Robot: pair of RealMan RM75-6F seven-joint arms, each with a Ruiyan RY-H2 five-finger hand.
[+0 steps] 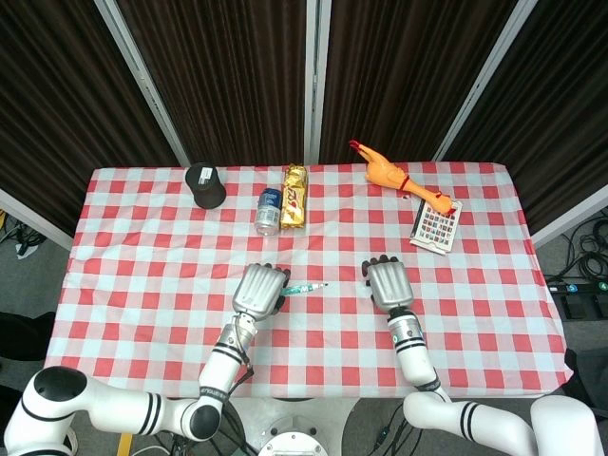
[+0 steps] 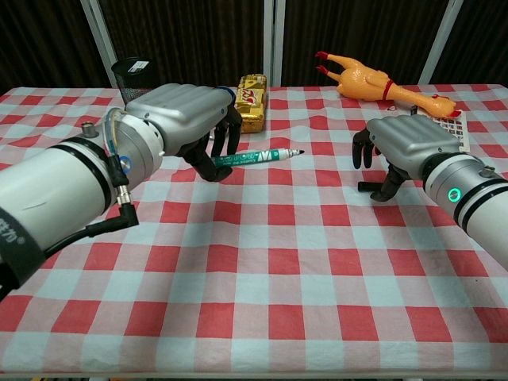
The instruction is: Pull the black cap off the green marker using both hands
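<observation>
My left hand [image 2: 186,127] grips the green marker [image 2: 255,156] by its left end and holds it just above the checked cloth. The marker points right, and its small black tip [image 2: 298,152] sticks out toward my right hand. In the head view the left hand [image 1: 260,289] and the marker [image 1: 306,288] sit near the table's front middle. My right hand [image 2: 401,151] hovers a short way to the right of the tip with its fingers spread, letting go of the marker's black cap. A gap separates the right hand [image 1: 386,283] from the marker.
At the back stand a black pen cup [image 1: 205,184], a water bottle [image 1: 269,210] and a gold snack pack [image 1: 296,196]. A rubber chicken [image 1: 385,174] and a patterned card [image 1: 437,226] lie at the back right. The table's front edge is close to both forearms.
</observation>
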